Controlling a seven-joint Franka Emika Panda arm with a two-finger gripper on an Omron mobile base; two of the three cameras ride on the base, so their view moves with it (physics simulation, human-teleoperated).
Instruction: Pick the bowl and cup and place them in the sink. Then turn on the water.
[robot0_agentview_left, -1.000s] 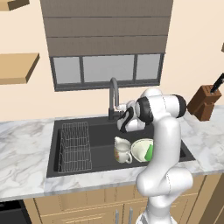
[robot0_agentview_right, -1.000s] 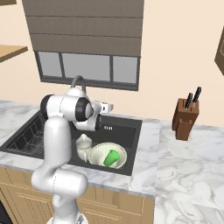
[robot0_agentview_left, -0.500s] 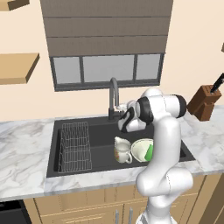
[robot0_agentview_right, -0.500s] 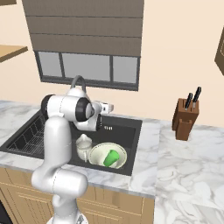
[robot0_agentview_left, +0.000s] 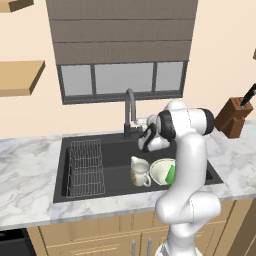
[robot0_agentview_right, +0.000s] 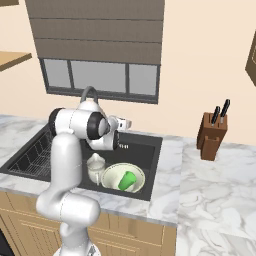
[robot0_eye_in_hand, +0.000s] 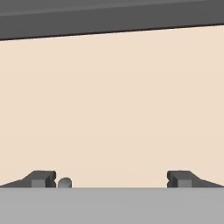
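Risk lay mostly at the faucet (robot0_agentview_left: 129, 112) in the left base view: the arm's hand was raised close beside the dark grey gooseneck, near its base, and a careless sweep could have knocked the spout aside or missed the small lever. The bowl (robot0_agentview_left: 163, 171), glossy and pale cream-green, already sat in the black sink (robot0_agentview_left: 65, 165), with the green cup (robot0_agentview_left: 171, 174) lying inside it. A cream handled jug (robot0_agentview_left: 139, 171) stood touching or just beside the bowl; I could not tell which. The wire rack (robot0_agentview_left: 87, 166) filled the basin's left part. No water ran, so turning it on seemed the step left.

From the right base view, the cup (robot0_agentview_right: 128, 180) lay tilted in the wide shallow bowl (robot0_agentview_right: 121, 178), its tapered sides smooth and bright. The jug (robot0_agentview_right: 96, 167) sat next to the bowl, under the arm's elbow. The sink (robot0_agentview_right: 150, 155) was a matt rectangle recessed in veined white marble. A wooden knife block (robot0_agentview_right: 210, 136) stood well apart on the counter. If the arm dropped low, it might have clipped the jug.

Through the hand view, the gripper (robot0_eye_in_hand: 111, 179) was spread wide and held nothing, facing a plain beige wall below a dark band. A small grey rounded knob (robot0_eye_in_hand: 64, 183) showed beside one fingertip (robot0_eye_in_hand: 43, 179), possibly the lever's end; a finger might have slid past it.
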